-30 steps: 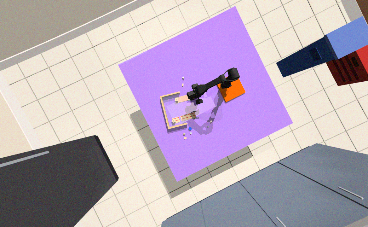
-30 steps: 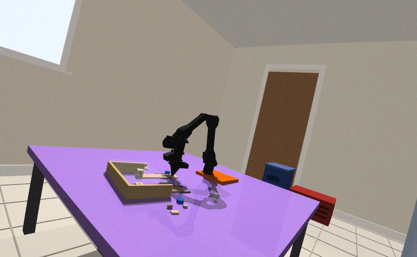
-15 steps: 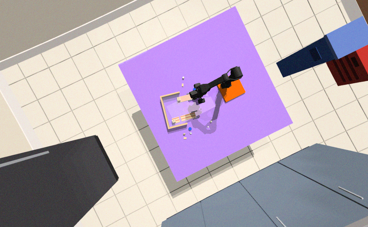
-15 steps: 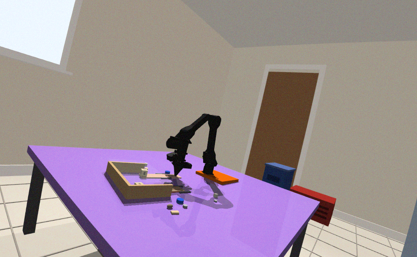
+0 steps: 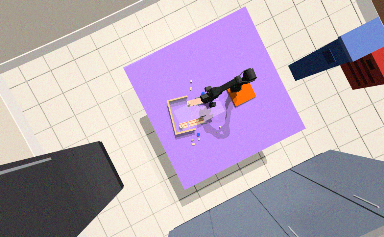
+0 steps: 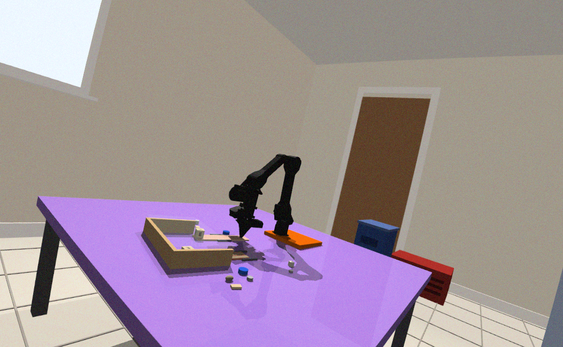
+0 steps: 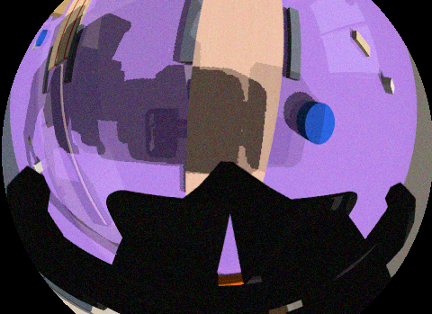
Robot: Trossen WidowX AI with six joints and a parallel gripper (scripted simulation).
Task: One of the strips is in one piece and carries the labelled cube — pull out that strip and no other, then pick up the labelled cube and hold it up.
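Plain pink strip [image 5: 195,101] [image 6: 223,237] [image 7: 238,31], unbroken, extends out of the wooden frame's [image 5: 172,118] [image 6: 201,260] [image 7: 58,10] open side, bearing the labelled cube [image 5: 189,102] [image 6: 199,233] at the frame's mouth. The hand [image 5: 208,98] [image 6: 242,236] [image 7: 226,168] is clenched on nothing, its tips low over the strip's outer end, farther from the frame than the cube. Dragging probably calls for light, steady downward pressure and a slow, straight pull away from the frame, lest the cube topple.
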